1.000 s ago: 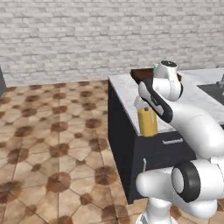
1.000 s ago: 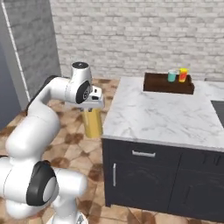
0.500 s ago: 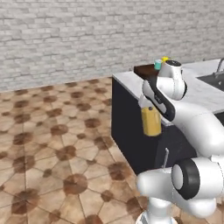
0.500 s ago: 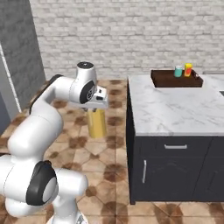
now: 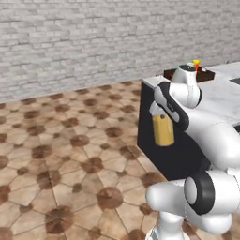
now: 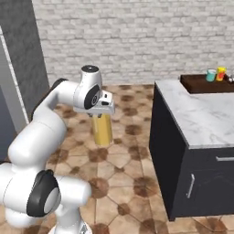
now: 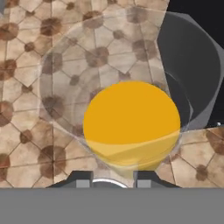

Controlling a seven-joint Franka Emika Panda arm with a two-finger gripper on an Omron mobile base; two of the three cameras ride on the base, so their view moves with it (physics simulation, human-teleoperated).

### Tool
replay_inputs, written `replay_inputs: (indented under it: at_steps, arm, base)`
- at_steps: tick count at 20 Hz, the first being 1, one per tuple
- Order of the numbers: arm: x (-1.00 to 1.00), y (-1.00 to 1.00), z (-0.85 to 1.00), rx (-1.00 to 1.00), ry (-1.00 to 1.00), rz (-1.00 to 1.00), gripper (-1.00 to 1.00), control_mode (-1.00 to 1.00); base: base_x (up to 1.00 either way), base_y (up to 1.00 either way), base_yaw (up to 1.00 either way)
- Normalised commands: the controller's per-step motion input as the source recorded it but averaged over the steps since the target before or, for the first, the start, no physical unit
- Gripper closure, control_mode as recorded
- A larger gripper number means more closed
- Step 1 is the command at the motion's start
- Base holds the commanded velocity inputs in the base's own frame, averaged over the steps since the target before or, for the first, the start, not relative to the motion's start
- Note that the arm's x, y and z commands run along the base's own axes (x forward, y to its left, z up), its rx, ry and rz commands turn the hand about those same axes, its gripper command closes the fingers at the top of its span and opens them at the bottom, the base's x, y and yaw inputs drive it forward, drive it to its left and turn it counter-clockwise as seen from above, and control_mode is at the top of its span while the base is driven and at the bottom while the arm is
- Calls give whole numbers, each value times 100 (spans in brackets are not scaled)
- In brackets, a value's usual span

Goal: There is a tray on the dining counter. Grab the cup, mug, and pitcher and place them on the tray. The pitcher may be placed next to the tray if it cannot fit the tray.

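Pitcher hangs from the gripper, up in the air over the brown tile floor, upright. Gripper is closed on the pitcher's top rim, fingers pinching the glass edge in the hand view. Pitcher looks amber-orange low down & clear near the top; looking down into it from the hand view you see a round orange bottom through clear walls. It's off to the side of the dark counter, not over the marble top.

Tray sits at the far end of the counter top, well apart from the pitcher. Mug & cup stand in the tray, upright, just beside each other. Can't tell if anything is inside them. In the left base view the cup peeks up behind the arm, w/ the tray under it.
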Motion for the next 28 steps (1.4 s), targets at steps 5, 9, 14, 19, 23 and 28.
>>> replay_inputs:
  at_steps: [5,9,14,19,23,28]
  arm:
    - [0,0,0,0,0,0,100,100]
    - [0,0,0,0,0,0,100,100]
    - [0,0,0,0,0,0,100,100]
    - [0,0,0,0,0,0,100,100]
    - [0,0,0,0,0,0,100,100]
    - [0,0,0,0,0,0,100,100]
  base:
    - [74,100,-21]
    - [88,98,-25]
    - [90,88,-26]
    - [86,72,-29]
    - [82,53,-38]
    - [73,45,-53]
